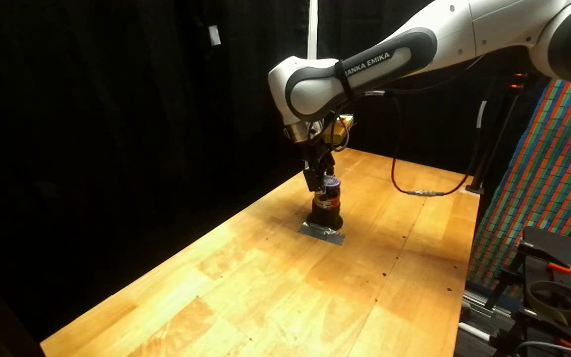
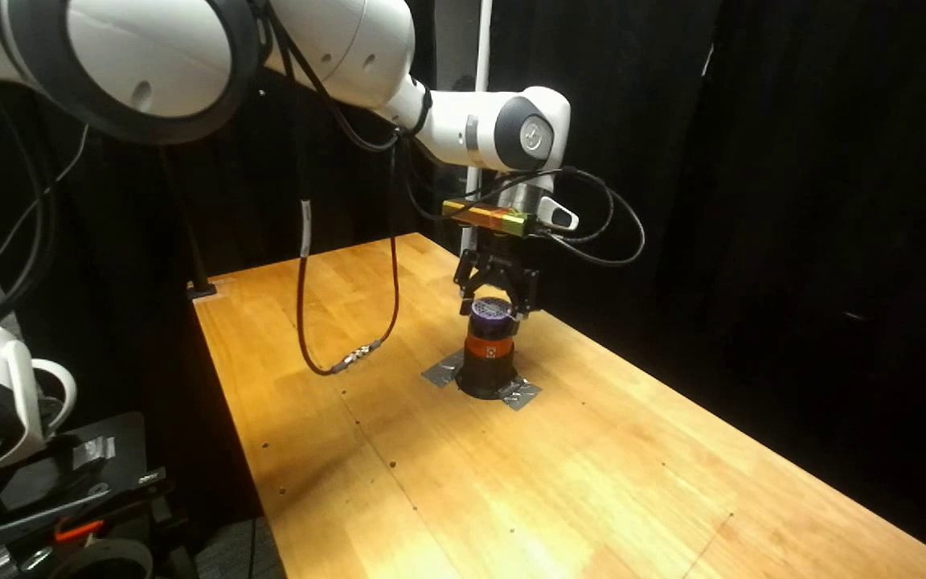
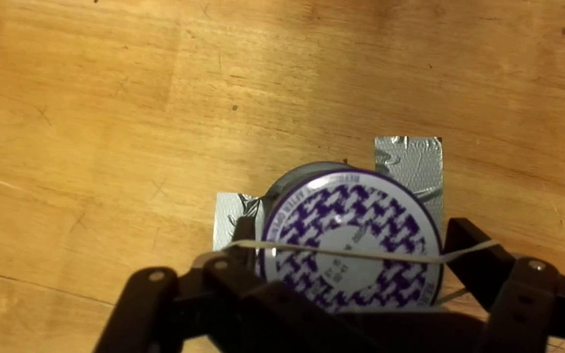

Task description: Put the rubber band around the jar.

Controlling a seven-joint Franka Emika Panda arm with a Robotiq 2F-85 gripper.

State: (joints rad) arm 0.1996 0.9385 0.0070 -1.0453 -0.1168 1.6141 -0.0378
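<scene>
Arching over table (image 1: 315, 287), arm (image 1: 404, 52) points spread pincer (image 3: 353, 240) down astride jar (image 2: 489, 347); rubber band (image 3: 341, 252) apparently stretched round fingers (image 3: 481, 269).

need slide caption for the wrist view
A rubber band, stretched by the open hand, crosses the top of the jar.
</scene>
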